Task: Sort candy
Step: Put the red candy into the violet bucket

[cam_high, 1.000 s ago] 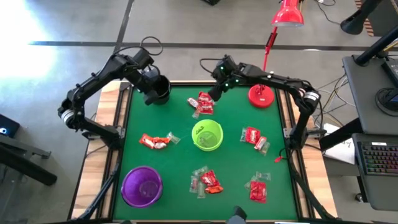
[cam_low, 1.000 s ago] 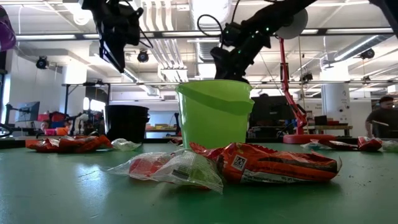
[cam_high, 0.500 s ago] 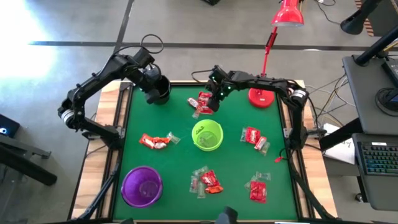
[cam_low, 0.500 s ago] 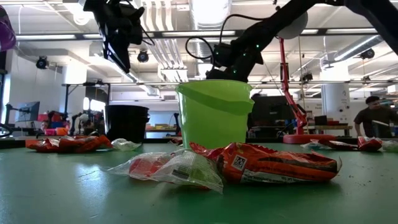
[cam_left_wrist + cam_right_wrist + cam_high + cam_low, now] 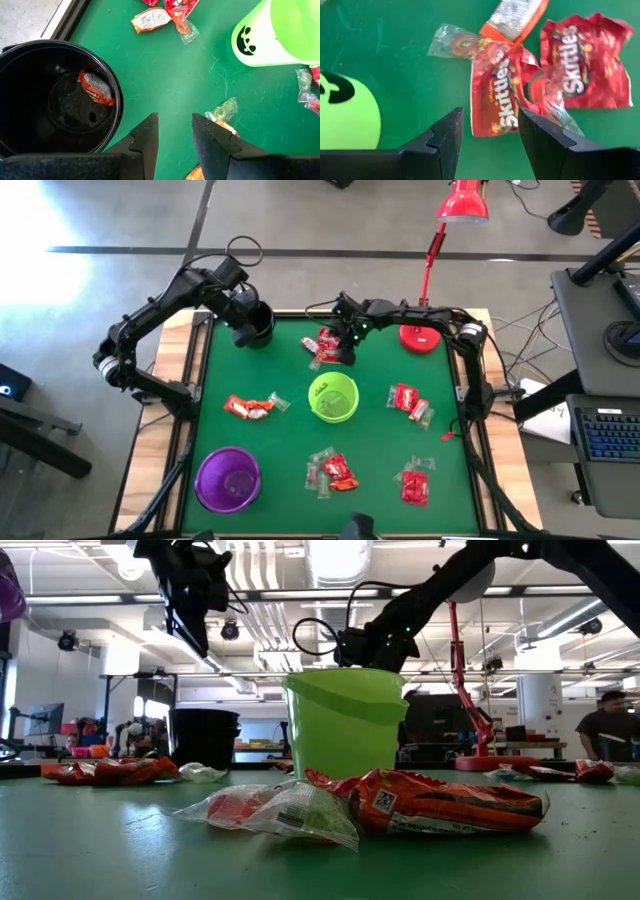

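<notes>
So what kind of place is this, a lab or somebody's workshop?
Most likely a robotics lab or shared workshop: exposed ceiling pipes and strip lights overhead, workbenches crowded with equipment behind the green table, and a desk with a keyboard beside the rig.

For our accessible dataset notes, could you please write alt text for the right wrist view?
The right gripper, fingers open, hovers over a pile of candy on the green table: two red Skittles packets, an orange wrapper and a clear-wrapped sweet. Part of the green cup shows beside it.
</notes>
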